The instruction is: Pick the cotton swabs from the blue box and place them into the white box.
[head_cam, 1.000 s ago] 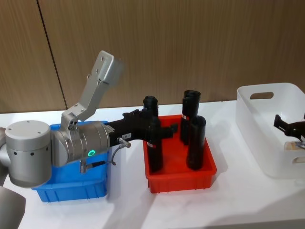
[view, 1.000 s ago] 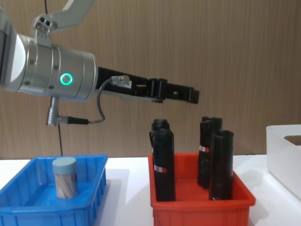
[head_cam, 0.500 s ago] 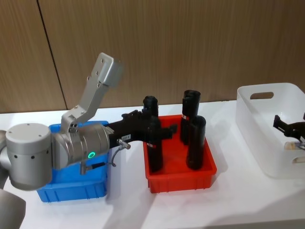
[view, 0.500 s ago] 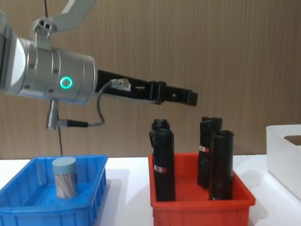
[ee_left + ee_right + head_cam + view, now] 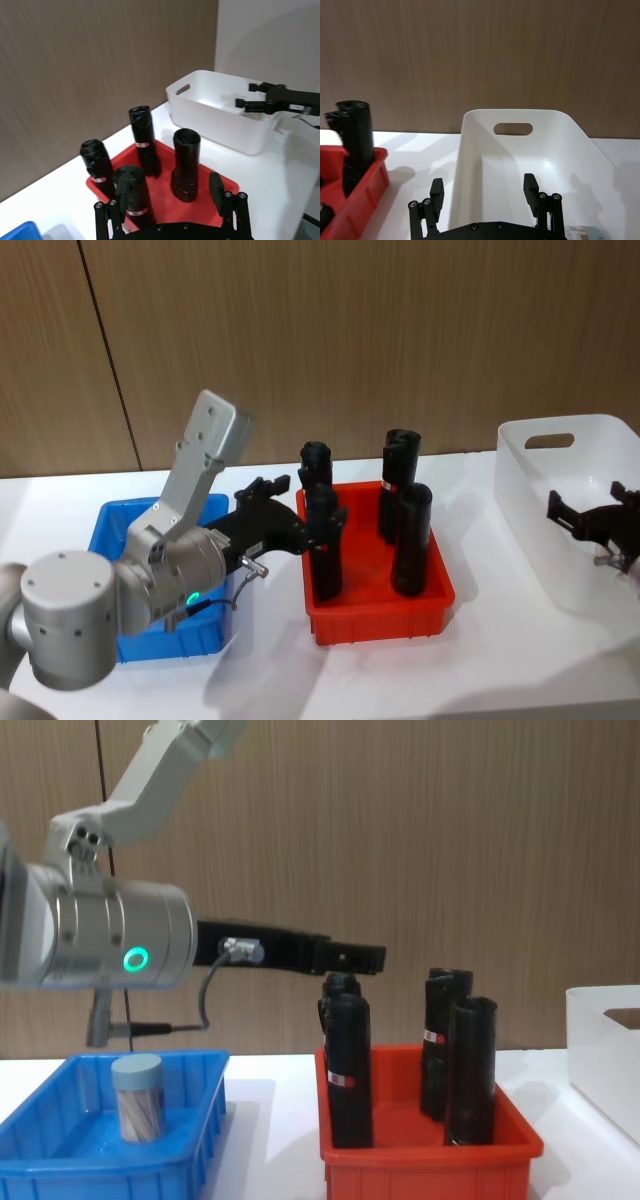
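Drawn back and lower, the left gripper (image 5: 362, 958) held its jaws wide, empty.
One tub of cotton swabs (image 5: 137, 1097) stood in the blue box (image 5: 190, 1162); the right gripper (image 5: 483, 186) hung open, empty, over the white box (image 5: 470, 150).

Your head cam looks fwd and down across the blue box (image 5: 175, 638), red bin (image 5: 380, 615) and white box (image 5: 530, 530); chest cam sits low, near, side-on, sharing the blue box and red bin. L wrist cam faces over the black rolls (image 5: 185, 165) toward the white box; R wrist cam looks into it close-up.
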